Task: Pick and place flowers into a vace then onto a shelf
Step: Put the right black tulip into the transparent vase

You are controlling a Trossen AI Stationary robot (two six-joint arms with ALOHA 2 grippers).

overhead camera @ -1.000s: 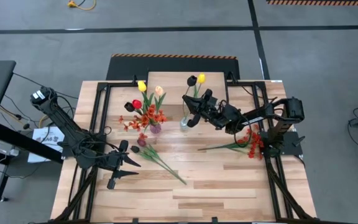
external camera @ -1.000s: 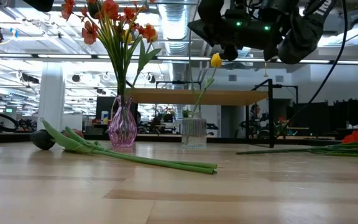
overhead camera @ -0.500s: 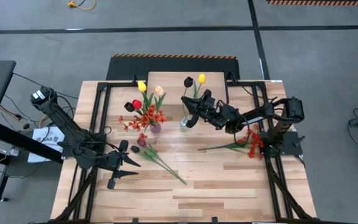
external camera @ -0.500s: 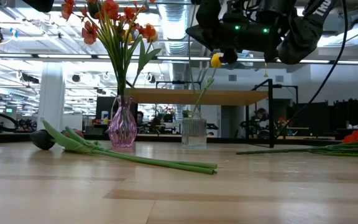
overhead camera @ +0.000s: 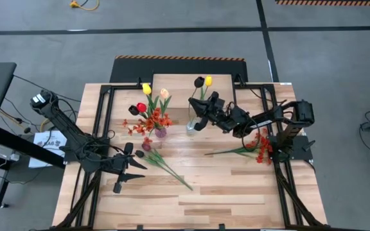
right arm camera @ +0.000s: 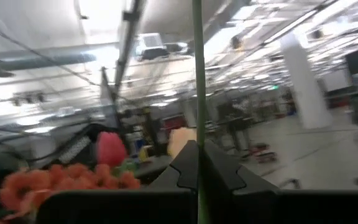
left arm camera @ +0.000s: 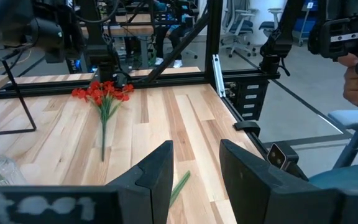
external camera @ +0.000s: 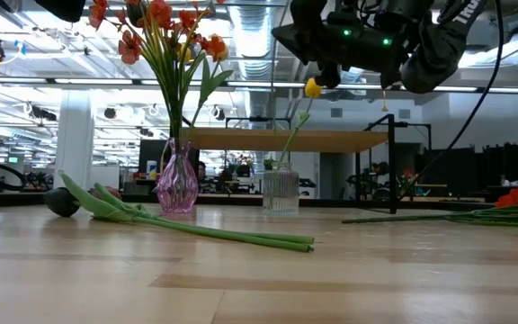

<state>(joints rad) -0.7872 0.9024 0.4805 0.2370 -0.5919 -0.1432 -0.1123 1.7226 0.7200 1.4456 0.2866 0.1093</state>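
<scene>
Robotics lab: framed test table [overhead camera: 223,192]

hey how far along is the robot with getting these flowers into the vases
Done: the pink vase already holds a bunch. In hand: the right gripper is shut on a dark tulip's stem, above the clear vase, which holds a yellow tulip. Left: the tulips lying on the table, the orange sprays, and moving vases onto the shelf. The left gripper waits empty.
</scene>
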